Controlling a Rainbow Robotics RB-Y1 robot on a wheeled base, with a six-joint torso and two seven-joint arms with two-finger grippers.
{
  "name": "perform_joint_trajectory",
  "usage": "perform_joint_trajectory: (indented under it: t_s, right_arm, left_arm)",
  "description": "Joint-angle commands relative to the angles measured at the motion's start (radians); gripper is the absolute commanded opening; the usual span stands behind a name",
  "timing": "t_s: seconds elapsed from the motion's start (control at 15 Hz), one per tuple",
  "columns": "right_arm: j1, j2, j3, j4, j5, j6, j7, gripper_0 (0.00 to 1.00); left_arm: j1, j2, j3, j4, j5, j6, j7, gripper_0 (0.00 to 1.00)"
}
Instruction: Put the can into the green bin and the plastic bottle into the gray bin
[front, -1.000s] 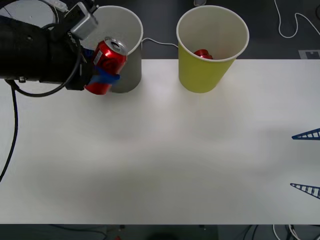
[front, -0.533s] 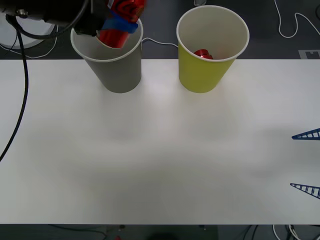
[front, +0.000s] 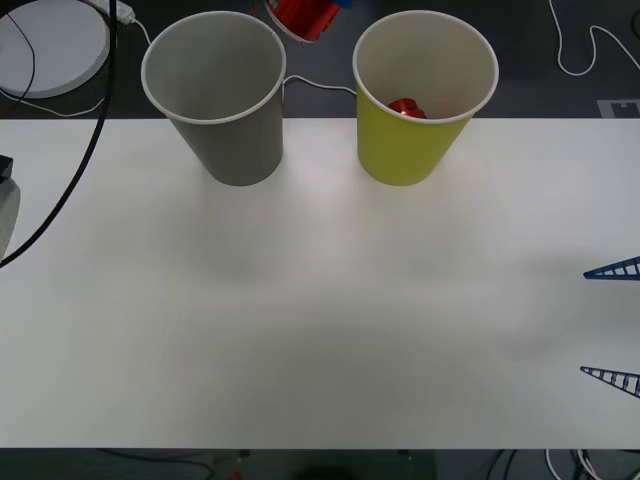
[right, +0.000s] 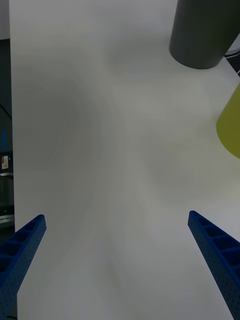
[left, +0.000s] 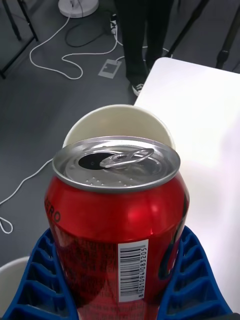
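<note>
While the front view was inspected, the can (front: 303, 14) was found at the top edge of the frame, between the gray bin (front: 222, 100) at upper left and the green bin (front: 420, 100) at upper centre, carried above and behind their rims. A second red item (front: 405, 107) lay inside the green bin. The white table (front: 320, 300) was smooth and matte. At the right edge, the right gripper (front: 612, 324) showed as two ribbed blue tips spread well apart, holding nothing.

On the right wrist view, the right gripper (right: 120, 265) hung over bare table, its fingers (right: 215, 250) wide at the lower corners, with the gray bin (right: 202, 32) at upper right and the green bin (right: 231, 125) at the right edge.

On the left wrist view, the left gripper (left: 120, 280) pinched the can (left: 117, 220) at mid-body between ribbed blue fingers (left: 37, 280). One pale bin rim (left: 117, 122) sat beyond the can's top in the middle of the frame. Judged thin-walled, light, glossy and slippery, the can would dent under hard pressure; the side grip on the cylindrical wall was appropriate
</note>
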Motion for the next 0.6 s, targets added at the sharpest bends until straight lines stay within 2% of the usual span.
perform_joint_trajectory:
  t_s: [0.07,0.27,0.6]
  right_arm:
    - [0.000,0.000,0.000,0.000,0.000,0.000,0.000,1.00]
    - [0.000,0.000,0.000,0.000,0.000,0.000,0.000,1.00]
    - [0.000,0.000,0.000,0.000,0.000,0.000,0.000,1.00]
  left_arm:
    - [-0.100,-0.082,-0.041,0.103,-0.050,0.000,-0.001,0.00]
    - [-0.216,-0.173,-0.090,0.251,-0.118,0.000,0.002,0.01]
    - [-0.351,-0.275,-0.168,0.482,-0.177,0.000,0.058,0.00]
